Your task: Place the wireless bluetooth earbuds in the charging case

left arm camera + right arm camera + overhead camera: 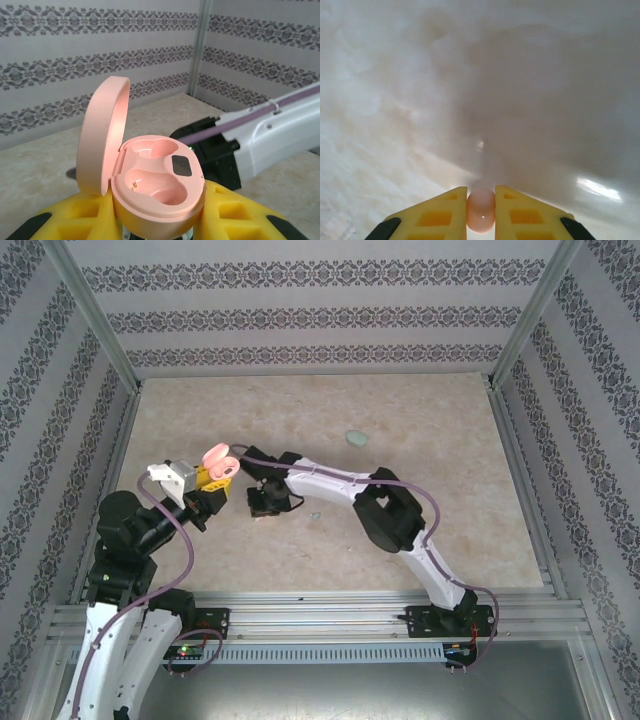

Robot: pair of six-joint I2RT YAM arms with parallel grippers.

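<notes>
Just one pink earbud [480, 210], one open case [157, 185].

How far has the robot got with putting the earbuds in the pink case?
Done: the left hand holds the pink case up with its lid open. Both sockets are empty, so no bud is in yet. In hand: the right hand pinches a pink earbud down at the table. Left: carry it over, seat it in a socket, then fill the other socket.
</notes>
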